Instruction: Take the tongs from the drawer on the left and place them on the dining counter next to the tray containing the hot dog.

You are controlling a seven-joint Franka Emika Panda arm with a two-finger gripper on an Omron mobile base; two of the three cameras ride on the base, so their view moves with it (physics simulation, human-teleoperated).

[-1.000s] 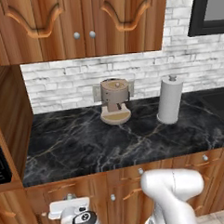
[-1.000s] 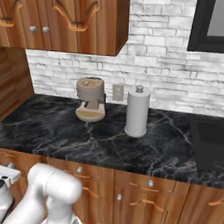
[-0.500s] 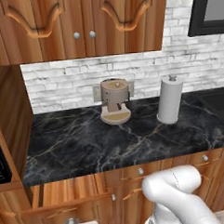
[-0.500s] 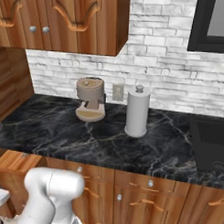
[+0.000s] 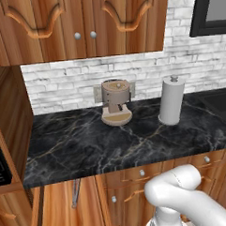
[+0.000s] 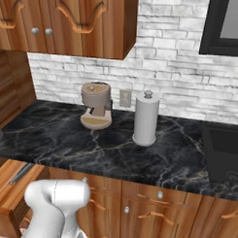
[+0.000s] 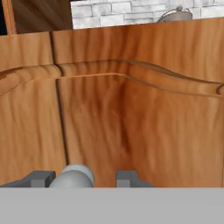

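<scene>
The tool [image 7: 81, 178] sat low against a warm-brown wood front, its two dark tips set apart with the round silver knob [image 7: 73, 176] between them, close against the left tip. Whether the tips actually pressed on the knob could not be told, so the tool's grip stayed uncertain.

In the left base view the drawer [image 5: 61, 209] stood pulled out below the black marble bench [image 5: 112, 145], at its left end, and the tongs [image 5: 76, 193] lay inside it, slim and grey, running near to far along the drawer's middle. From the right base view the same drawer [image 6: 11, 192] showed at the lower left with the tongs [image 6: 19, 173] lying aslant on its floor.

Farther back on the bench, a brown coffee machine [image 5: 116, 101] stood against the white brick wall. To its right, well apart, a paper towel roll [image 5: 172, 100] stood upright. Above, arch-carved wall cabinets [image 5: 82, 25] hung with small round knobs.
</scene>
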